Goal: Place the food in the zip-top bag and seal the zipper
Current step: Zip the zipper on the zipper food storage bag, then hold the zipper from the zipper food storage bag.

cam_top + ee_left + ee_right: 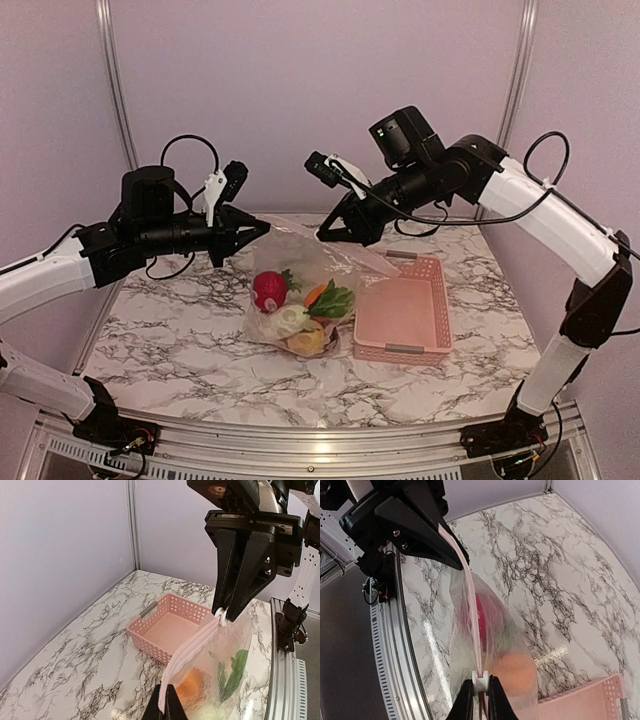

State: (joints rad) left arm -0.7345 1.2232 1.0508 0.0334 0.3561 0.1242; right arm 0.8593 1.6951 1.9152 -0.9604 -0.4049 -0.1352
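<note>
The zip-top bag (296, 268) hangs over the table with its bottom resting on the marble and the food inside: a red ball (268, 290), a green leafy piece (333, 298) and pale and yellow pieces (300, 332). The pink-tinted zipper (192, 647) is stretched taut between my two grippers. My left gripper (167, 700) is shut on one end of the strip. My right gripper (480, 692) is shut on the white slider (480, 680) partway along the strip. Through the plastic I see an orange piece (520, 667) and the red ball (487, 612).
A pink slotted basket (434, 300) sits just right of the bag, with nothing in it. Both arms reach in above the back half of the marble table. A metal rail (300, 440) runs along the near edge.
</note>
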